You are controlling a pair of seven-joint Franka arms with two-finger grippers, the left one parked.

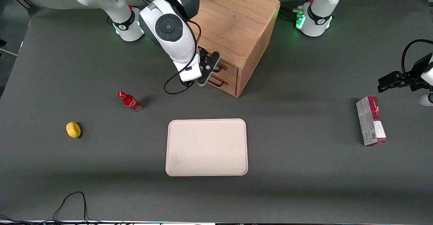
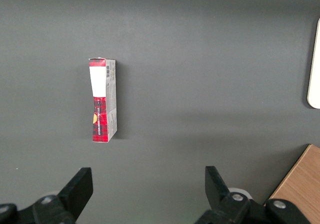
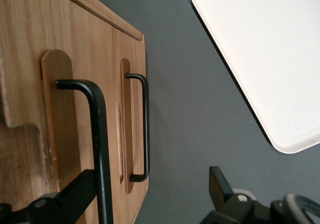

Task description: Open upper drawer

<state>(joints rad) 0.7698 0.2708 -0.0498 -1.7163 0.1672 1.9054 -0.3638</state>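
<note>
The oak cabinet (image 1: 233,18) stands at the back of the table, its drawers facing the working arm's end. The upper drawer (image 1: 227,65) has a black wire handle (image 1: 219,68); in the right wrist view the drawer front (image 3: 75,49) and its handle (image 3: 98,134) are very close. The lower drawer's handle (image 3: 145,129) lies beside it. My right gripper (image 1: 208,70) is open right at the drawer fronts. In the right wrist view the gripper (image 3: 150,184) has the upper handle crossing just in front of one finger (image 3: 70,194), inside the open jaws. Nothing is gripped.
A cream tray (image 1: 206,147) lies in front of the cabinet, nearer the front camera, and shows in the right wrist view (image 3: 265,49). A red bottle (image 1: 130,101) and a yellow lemon (image 1: 73,130) lie toward the working arm's end. A red-and-white box (image 1: 371,120) lies toward the parked arm's end.
</note>
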